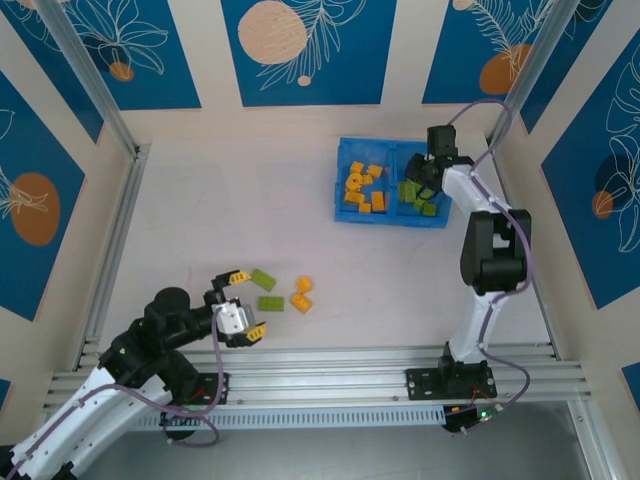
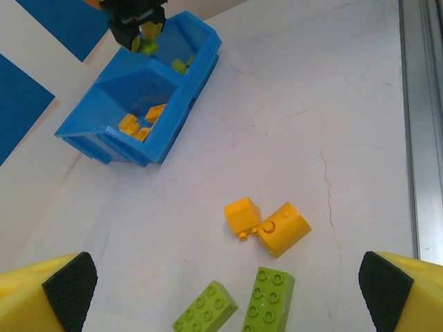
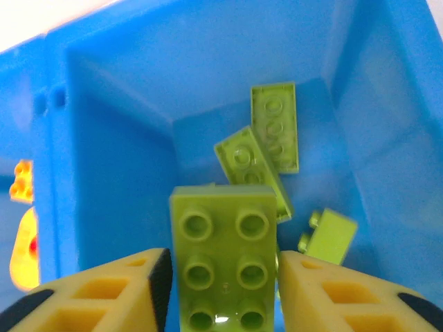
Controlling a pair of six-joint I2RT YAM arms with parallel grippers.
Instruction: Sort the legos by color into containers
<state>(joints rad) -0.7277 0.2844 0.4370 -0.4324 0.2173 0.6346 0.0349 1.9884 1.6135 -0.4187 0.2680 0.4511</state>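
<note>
Starting with the largest thing, what do we have, Ben?

Ben: The table (image 1: 200, 200), and on its far side the blue bin (image 1: 341, 150). Its orange compartment (image 2: 138, 86) has only orange bricks, its green compartment (image 3: 111, 159) only green ones.

Ana: And the arms?

Ben: The right gripper (image 3: 223, 257) hangs over the green compartment with one held brick (image 3: 223, 207), a green one, between its fingers. The fingers stand narrow, along its two long sides. I cannot tell if they press it or leave a thin gap. The left gripper (image 2: 228, 294) is spread wide and holds nothing.

Ana: How does this brick point?

Ben: Its studs face the wrist camera. Its long axis runs along the fingers, and the far end aims down at the green bricks on the floor. I judge that opening is enough, and it falls to its own colour.

Ana: What is left?

Ben: Four loose bricks near the left arm, well apart from the bin. Two orange bricks (image 2: 266, 225) touch each other. Nearer to the fingers, between the black pads (image 2: 69, 290), lie two green ones. The straight green brick (image 2: 268, 301) has its long axis running away from the wrist, so the fingers would meet its long sides. The tilted green brick (image 2: 205, 309) lies diagonal and probably needs a wrist turn. The left arm is much nearer.
</note>
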